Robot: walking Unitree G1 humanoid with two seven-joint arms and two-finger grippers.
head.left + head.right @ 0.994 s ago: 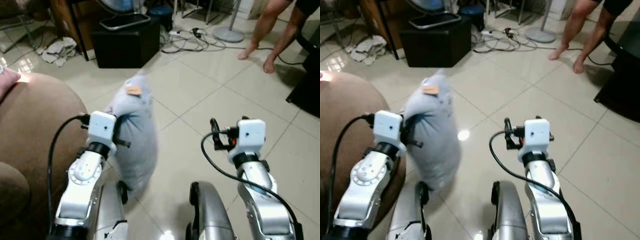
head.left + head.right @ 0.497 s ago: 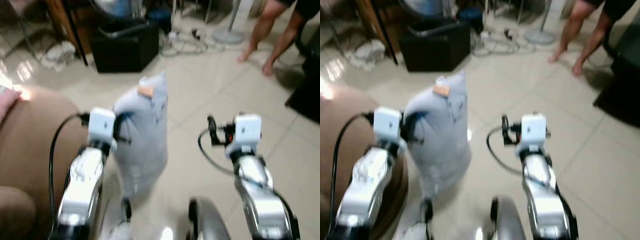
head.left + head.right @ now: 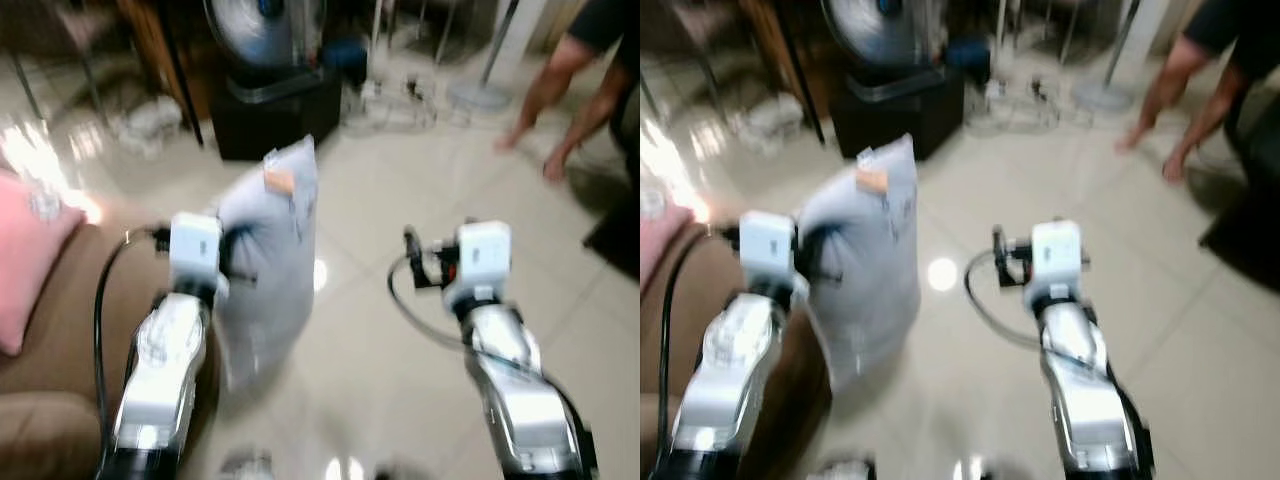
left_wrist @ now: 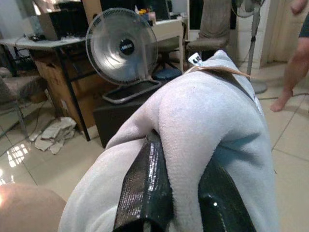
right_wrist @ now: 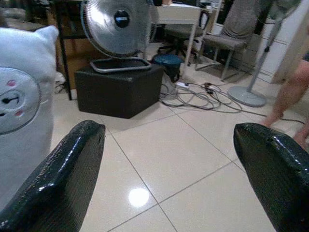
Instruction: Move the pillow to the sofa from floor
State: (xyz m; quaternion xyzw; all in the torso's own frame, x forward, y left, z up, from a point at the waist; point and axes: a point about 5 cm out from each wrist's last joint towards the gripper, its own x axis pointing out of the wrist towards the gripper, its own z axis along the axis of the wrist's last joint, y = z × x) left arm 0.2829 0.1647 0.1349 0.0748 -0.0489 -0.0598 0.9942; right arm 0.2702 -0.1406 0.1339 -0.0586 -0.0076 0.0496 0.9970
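A pale blue-grey pillow point(image 3: 268, 260) with an orange tag hangs upright above the tile floor, beside the brown sofa point(image 3: 75, 320). My left gripper point(image 4: 181, 193) is shut on a fold of the pillow point(image 4: 203, 116), its black fingers point(image 4: 145, 188) pinching the fabric. My right gripper point(image 5: 169, 159) is held out over the bare floor to the right of the pillow, open with nothing between its fingers point(image 5: 63, 174). A printed face on the pillow point(image 5: 19, 106) shows at the edge of the right wrist view.
A pink cushion point(image 3: 30, 255) lies on the sofa. Ahead stand a black box point(image 3: 275, 110) with a table fan point(image 3: 260, 30) on it, loose cables point(image 3: 405, 95), a fan stand point(image 3: 485, 90) and a person's bare legs point(image 3: 570, 100) at the far right.
The camera has tilted up and swung, bringing the fan and pink cushion into view. The pillow sits higher in my left gripper, closer to the sofa edge. The right gripper stays open.
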